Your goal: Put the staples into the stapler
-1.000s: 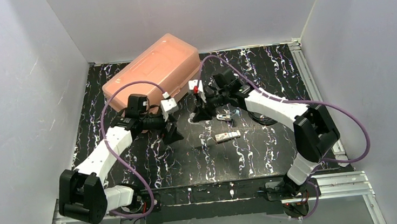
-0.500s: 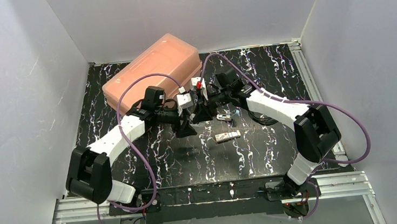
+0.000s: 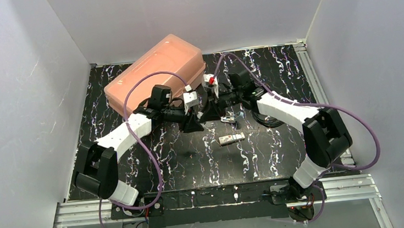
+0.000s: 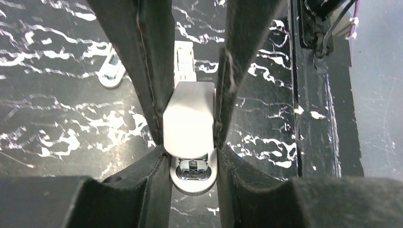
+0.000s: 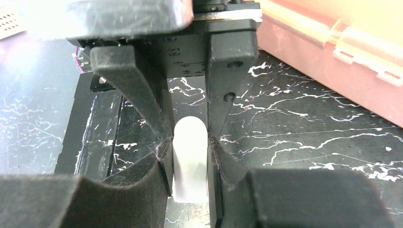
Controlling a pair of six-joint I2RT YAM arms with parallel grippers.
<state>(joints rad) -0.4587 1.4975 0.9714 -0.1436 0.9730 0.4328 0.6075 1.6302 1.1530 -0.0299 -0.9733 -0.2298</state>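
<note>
Stapler [image 4: 189,123] clamped between my left end effector [image 4: 190,152] and right end effector [image 5: 189,147]; staples, I judge, not yet loaded.

1. Cannot see the stapler [image 4: 189,124] from above: lost where the left gripper [image 3: 193,124] and the right gripper [image 3: 206,115] meet tip to tip.
2. Left wrist view: shows only its pale top and silvery near end. Sides covered by the fingers [image 4: 152,95], which are cut off at the top edge.
3. Right wrist view: blurs the close foreground but shows the stapler's lower end between the gripper's fingers.
4. Too small to name from above: the pale piece [image 3: 231,139] nearer than the grippers, and the smaller bit [image 3: 228,119] partly under the right arm [image 3: 277,110].
5. Cuts the orange box [image 5: 332,57] at the top and right edges.
</note>
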